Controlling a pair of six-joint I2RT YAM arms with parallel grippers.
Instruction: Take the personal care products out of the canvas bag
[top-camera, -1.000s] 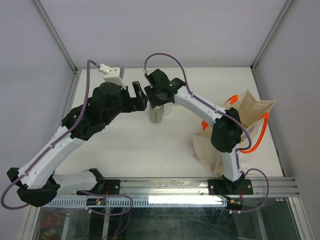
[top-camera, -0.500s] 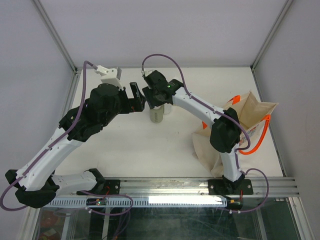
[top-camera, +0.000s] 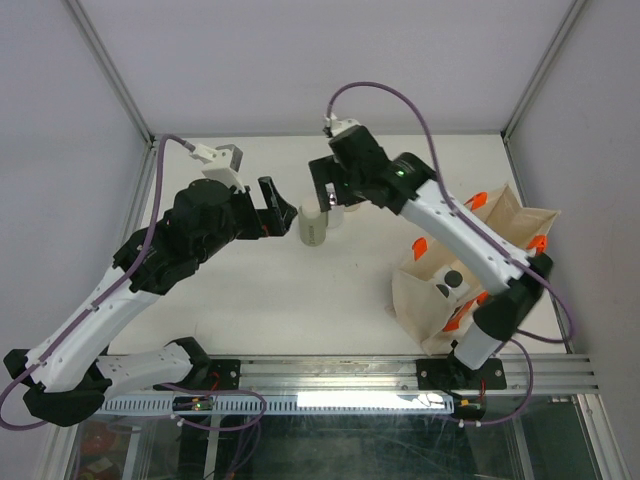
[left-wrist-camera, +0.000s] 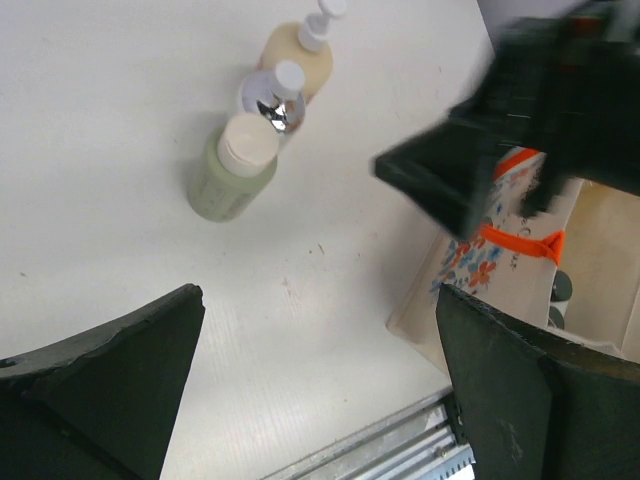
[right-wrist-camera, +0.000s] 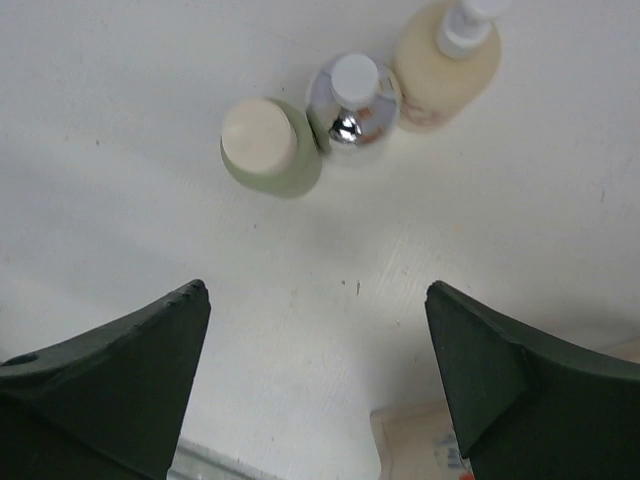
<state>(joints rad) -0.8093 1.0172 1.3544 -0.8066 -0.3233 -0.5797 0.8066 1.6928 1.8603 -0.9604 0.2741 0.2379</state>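
Note:
Three personal care products stand in a tight row on the white table: an olive cylinder with a beige cap (right-wrist-camera: 270, 147), a small white-capped bottle (right-wrist-camera: 349, 101) and a cream pump bottle (right-wrist-camera: 447, 54). My right gripper (right-wrist-camera: 315, 288) hangs open above and just in front of them, with nothing between its fingers. My left gripper (left-wrist-camera: 318, 295) is also open and empty, left of the olive cylinder (top-camera: 313, 231). The canvas bag (top-camera: 420, 300) with orange handles lies open at the right. A dark-capped bottle (top-camera: 452, 279) shows inside it.
The right arm's links arch over the bag's mouth (top-camera: 500, 255). A metal rail (top-camera: 330, 372) runs along the near table edge. Grey walls close in the back and both sides.

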